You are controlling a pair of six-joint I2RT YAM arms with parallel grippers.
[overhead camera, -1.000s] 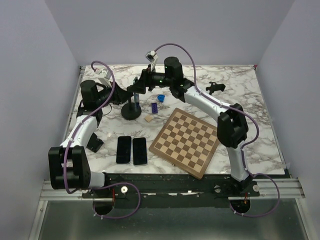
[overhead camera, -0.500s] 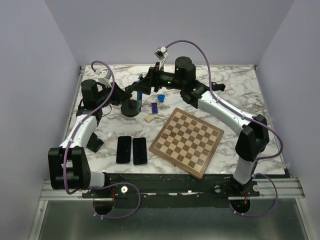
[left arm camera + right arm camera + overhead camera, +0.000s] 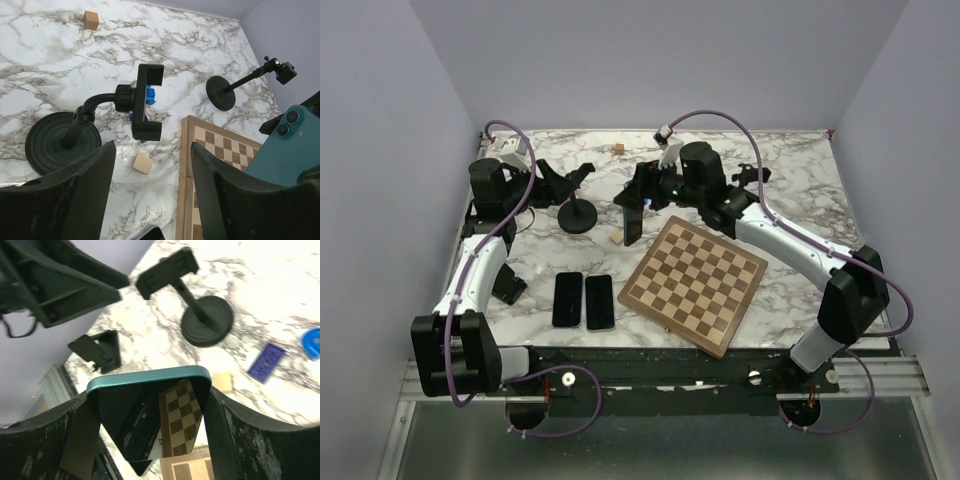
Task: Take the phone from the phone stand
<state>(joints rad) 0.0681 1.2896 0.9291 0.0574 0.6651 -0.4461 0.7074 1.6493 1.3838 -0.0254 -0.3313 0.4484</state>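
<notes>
**Ann:** There's the phone (image 3: 633, 225), out of the stand (image 3: 578, 214) and up in the right gripper (image 3: 637, 200). From overhead it hangs upright at the stand's 3 o'clock, near it, with bare marble between the two.

**Ben:** And that's a firm hold! On the right wrist camera both fingers (image 3: 240, 440) press the teal edges. The dark glass faces the lens, with chequered squares mirrored in it.

**Ann:** Is its lower end touching the table (image 3: 800, 200)?

**Ben:** Can't tell from up here. A wooden block (image 3: 616, 238) sits just beside that end, at the phone's 7 o'clock.

**Ann:** Over to the stand: round base flat on the marble, bent neck, and the clamp (image 3: 145, 102) standing bare.

**Ben:** The left gripper (image 3: 566, 180) hovers at the base's 11 o'clock. Its fingers (image 3: 65, 200) are spread wide, gripping nothing and clear of the stand.

**Ann:** Wider now. The chessboard (image 3: 695, 282) lies angled at the phone's 5 o'clock.

**Ben:** A pair of dark phones (image 3: 584, 300) lies flat, side by side, at the stand's 6 o'clock and well apart from it.

**Ann:** A second stand (image 3: 750, 176) is out at the phone's 2 o'clock, and a small cube (image 3: 619, 149) sits at 12 o'clock near the far edge.
</notes>
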